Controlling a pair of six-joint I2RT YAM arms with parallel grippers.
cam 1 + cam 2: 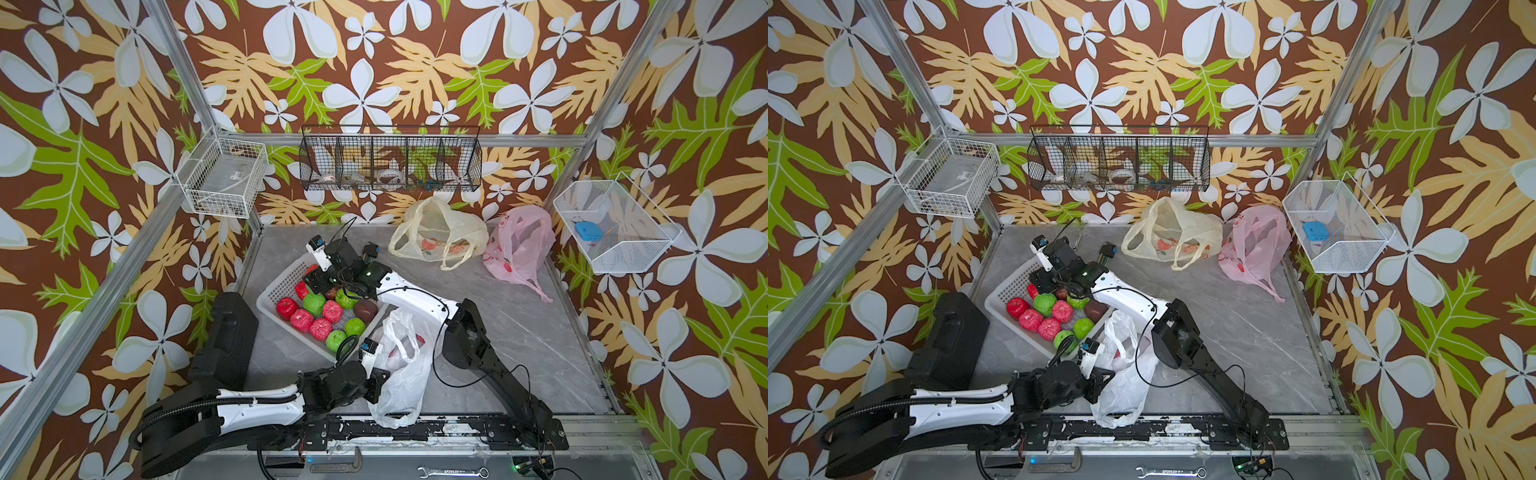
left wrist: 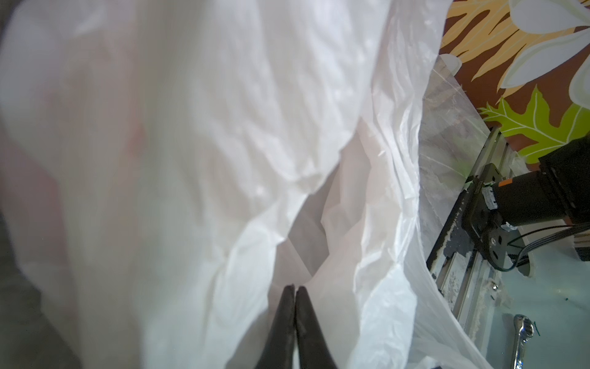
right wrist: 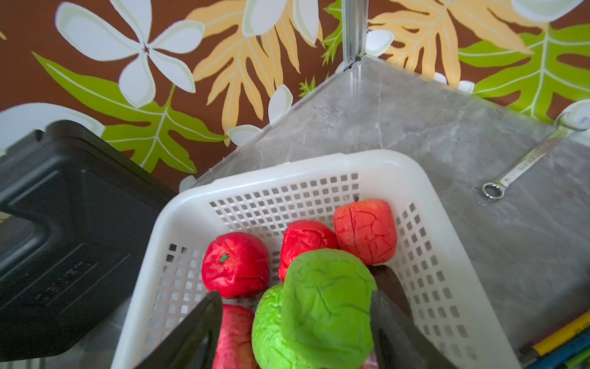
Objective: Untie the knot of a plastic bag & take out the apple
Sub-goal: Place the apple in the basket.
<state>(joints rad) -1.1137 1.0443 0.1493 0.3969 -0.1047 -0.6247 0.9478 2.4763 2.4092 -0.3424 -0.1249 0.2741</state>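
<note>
Right fingers [image 3: 198,332] stood wide around a green apple [image 3: 329,303], lower centre, a gap only the wrist view showed; left fingers [image 2: 284,326] pressed shut beside the white bag [image 2: 191,127].

Grey table [image 1: 519,332]: basket [image 1: 266,301], white bag [image 1: 399,386], wrench [image 3: 523,166], case [image 1: 230,332].
</note>
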